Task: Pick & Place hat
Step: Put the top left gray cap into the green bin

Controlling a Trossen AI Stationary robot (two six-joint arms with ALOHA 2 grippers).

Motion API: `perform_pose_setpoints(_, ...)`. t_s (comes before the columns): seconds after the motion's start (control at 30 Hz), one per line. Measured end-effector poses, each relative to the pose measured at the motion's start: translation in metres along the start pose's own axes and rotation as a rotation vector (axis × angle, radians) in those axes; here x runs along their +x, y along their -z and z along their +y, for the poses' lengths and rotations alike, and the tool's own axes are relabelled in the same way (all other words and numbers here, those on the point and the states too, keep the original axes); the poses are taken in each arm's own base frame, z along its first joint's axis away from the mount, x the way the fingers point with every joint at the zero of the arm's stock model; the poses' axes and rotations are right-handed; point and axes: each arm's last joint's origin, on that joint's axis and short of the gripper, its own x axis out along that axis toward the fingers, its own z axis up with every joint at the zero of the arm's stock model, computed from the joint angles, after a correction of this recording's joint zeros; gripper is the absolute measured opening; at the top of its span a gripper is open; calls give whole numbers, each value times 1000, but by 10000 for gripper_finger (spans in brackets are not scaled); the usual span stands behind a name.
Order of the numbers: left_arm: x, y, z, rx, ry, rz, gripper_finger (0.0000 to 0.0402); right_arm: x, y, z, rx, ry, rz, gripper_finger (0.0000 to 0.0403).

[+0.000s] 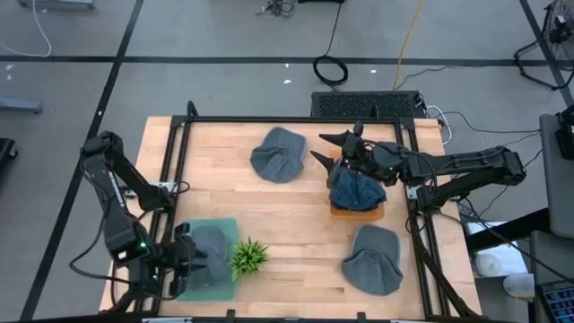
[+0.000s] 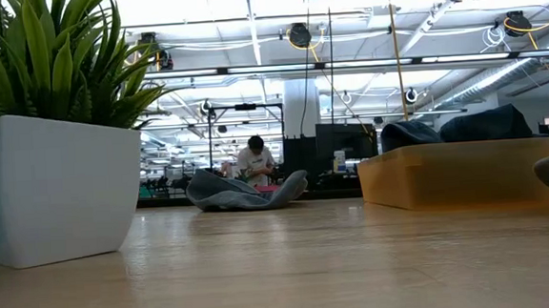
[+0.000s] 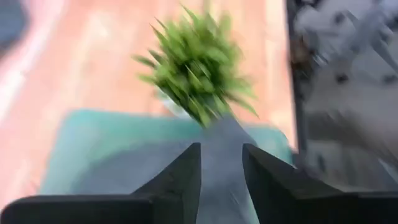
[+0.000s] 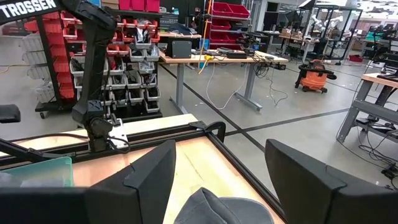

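left gripper [image 1: 184, 260] over a crumpled grey hat [image 1: 208, 254] in teal bin [image 1: 224, 226].

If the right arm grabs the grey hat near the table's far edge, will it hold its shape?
Probably not. The grey hat lies slumped and creased in the low view, so it looks like soft cloth: likely to droop and fold from a pinch. It seems light and unlikely to roll, though it might drag.

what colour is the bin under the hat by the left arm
Teal green; the bin shows best in the high view, under a grey hat.
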Motion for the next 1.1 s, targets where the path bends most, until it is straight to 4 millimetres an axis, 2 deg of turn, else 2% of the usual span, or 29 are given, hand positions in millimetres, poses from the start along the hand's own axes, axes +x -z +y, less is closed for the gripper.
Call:
perform_pose_setpoints(0.2, 20, -6, 2, -36, -54, 62, 133, 0, 0, 0, 0, 0, 0, 238)
perform_pose_setpoints(0.57, 58, 13, -10, -33, -166, 156, 132, 0, 0, 0, 1, 0, -1, 238)
perform_pose_setpoints(0.83, 77, 35, -16, 24, -181, 388, 132, 0, 0, 0, 48, 0, 1, 238)
perform_pose_setpoints(1.0, 83, 44, -12, 60, -265, 448, 132, 0, 1, 0, 52, 0, 12, 238)
perform_pose_setpoints(1.1, 84, 42, -11, 69, -290, 393, 132, 0, 0, 0, 57, 0, -1, 238)
